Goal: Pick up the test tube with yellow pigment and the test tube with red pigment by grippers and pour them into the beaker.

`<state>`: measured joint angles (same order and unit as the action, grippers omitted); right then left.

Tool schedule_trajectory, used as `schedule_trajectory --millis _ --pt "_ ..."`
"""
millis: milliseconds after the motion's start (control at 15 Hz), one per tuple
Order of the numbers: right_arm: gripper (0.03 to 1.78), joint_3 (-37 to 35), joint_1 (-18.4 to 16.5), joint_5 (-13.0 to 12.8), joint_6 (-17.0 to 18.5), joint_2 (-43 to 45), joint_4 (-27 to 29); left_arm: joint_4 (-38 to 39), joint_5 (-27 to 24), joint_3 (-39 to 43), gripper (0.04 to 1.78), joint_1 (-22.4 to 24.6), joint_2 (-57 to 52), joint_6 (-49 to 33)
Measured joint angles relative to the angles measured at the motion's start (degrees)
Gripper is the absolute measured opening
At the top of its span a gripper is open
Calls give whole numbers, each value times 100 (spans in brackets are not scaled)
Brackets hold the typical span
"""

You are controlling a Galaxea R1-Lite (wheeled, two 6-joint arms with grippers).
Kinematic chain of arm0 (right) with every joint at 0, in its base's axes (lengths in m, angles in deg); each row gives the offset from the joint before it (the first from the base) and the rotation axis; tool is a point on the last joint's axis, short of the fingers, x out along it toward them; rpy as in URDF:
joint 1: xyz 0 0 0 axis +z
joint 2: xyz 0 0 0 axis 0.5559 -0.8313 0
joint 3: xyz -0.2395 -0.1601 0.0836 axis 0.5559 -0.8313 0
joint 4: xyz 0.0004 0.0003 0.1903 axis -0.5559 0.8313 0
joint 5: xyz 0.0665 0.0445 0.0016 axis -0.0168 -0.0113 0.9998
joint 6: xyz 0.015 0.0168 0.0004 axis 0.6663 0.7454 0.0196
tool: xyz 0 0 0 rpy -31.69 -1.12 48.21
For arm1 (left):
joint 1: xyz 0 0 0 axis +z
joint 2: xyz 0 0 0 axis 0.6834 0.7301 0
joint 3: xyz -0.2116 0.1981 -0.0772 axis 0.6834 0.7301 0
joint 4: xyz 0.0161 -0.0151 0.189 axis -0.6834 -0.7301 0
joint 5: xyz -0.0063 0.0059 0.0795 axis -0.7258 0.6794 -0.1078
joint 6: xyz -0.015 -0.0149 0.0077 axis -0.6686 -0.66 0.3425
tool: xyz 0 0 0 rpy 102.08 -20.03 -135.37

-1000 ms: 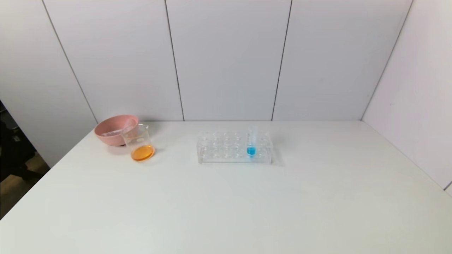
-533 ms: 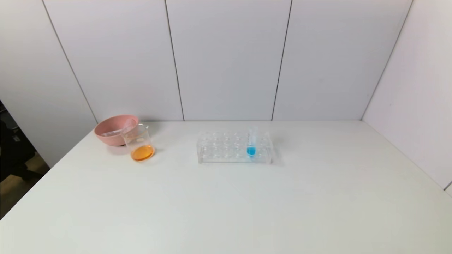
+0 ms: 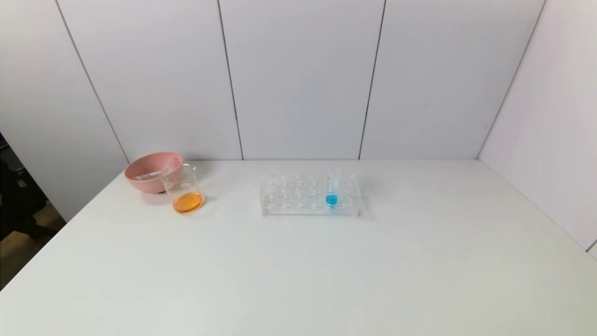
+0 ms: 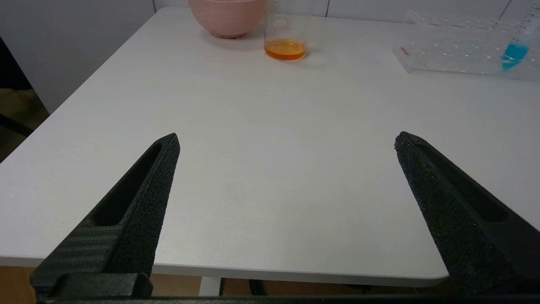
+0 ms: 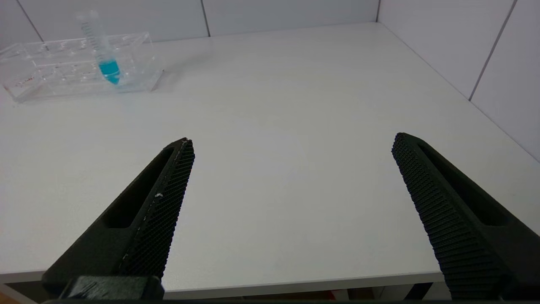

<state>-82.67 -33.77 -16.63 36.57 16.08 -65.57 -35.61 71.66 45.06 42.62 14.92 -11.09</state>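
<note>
The clear beaker (image 3: 183,189) stands at the back left of the table with orange liquid in its bottom; it also shows in the left wrist view (image 4: 285,33). No tube with yellow or red liquid is in view. Clear empty tubes seem to lie in the pink bowl (image 3: 148,171). My left gripper (image 4: 287,139) is open and empty over the table's front edge, far from the beaker. My right gripper (image 5: 291,141) is open and empty over the front edge on the right. Neither gripper shows in the head view.
A clear tube rack (image 3: 309,195) stands at the back middle and holds one tube with blue liquid (image 3: 332,190), also in the right wrist view (image 5: 103,48). White walls close the back and right side. The table (image 3: 326,270) is bare in front.
</note>
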Motion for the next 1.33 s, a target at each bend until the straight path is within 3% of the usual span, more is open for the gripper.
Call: schedule_trajectory --millis 1333 --pt "171 0 0 0 43 0 -13 0 -2 0 178 0 0 11"
